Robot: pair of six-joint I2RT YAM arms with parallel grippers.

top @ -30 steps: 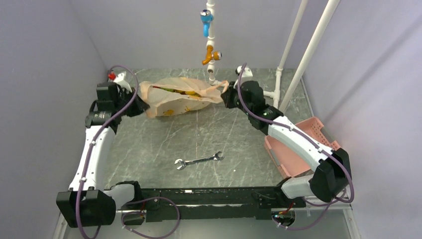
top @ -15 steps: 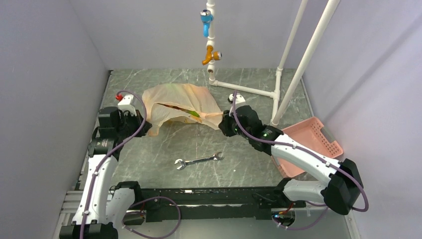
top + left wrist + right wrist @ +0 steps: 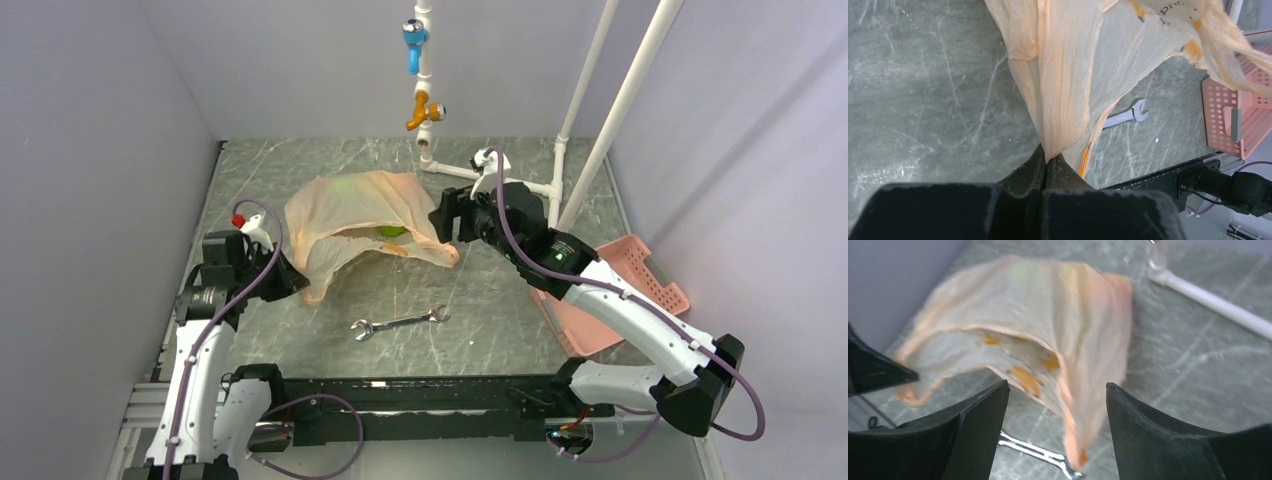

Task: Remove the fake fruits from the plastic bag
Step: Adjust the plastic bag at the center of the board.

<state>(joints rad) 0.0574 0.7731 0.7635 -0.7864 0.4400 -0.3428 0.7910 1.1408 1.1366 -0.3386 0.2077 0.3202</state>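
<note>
Marbled tabletop [image 3: 480, 300]: plastic bag [image 3: 350, 205] beyond the wrench [image 3: 400, 323], one end pinched by the clenched left claw [image 3: 1047, 162]; right claw [image 3: 1057, 386] gapes empty. Slack mouth may collapse, trapping the green fruit [image 3: 392, 231].

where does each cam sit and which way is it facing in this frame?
Top external: fixed above and behind, looking down on the table; left arm and right arm show.
Left wrist: on the left gripper, facing along its shut fingers pinching the plastic bag.
Right wrist: on the right gripper, facing the bag between its open fingers.
Shared: both wrist views catch the wrench.
</note>
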